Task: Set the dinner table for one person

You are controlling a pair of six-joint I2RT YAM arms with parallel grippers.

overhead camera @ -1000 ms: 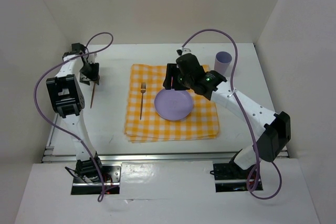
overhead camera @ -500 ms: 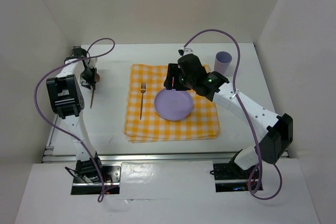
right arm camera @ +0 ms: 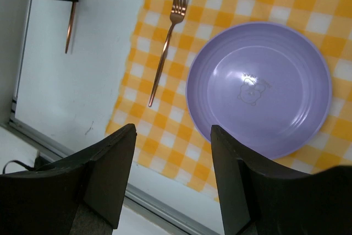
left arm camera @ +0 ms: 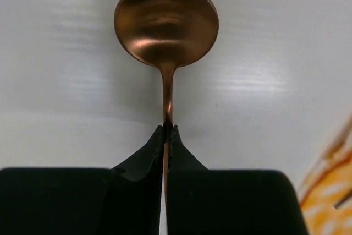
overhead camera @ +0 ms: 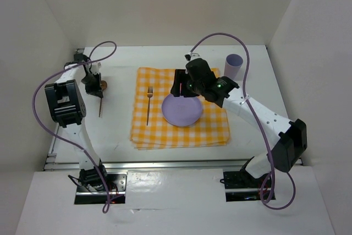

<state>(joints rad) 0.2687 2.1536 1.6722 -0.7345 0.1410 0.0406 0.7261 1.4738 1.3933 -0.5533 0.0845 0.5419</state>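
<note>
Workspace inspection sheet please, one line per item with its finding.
Surface: white dinner table, yellow-and-white checked cloth at centre.
Job's things: purple plate and copper fork on the cloth; purple cup on the table, far right; copper spoon left of the cloth.
Clutter: nothing seen.
Grippers: left gripper shut on the spoon's handle; right gripper open above the cloth.
Cables: left purple cable and right purple cable arch above the arms.
Surroundings: plain walls on three sides.

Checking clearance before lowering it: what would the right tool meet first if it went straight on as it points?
Probably the cloth, just beside the plate, or the plate's rim; depth is unclear.
</note>
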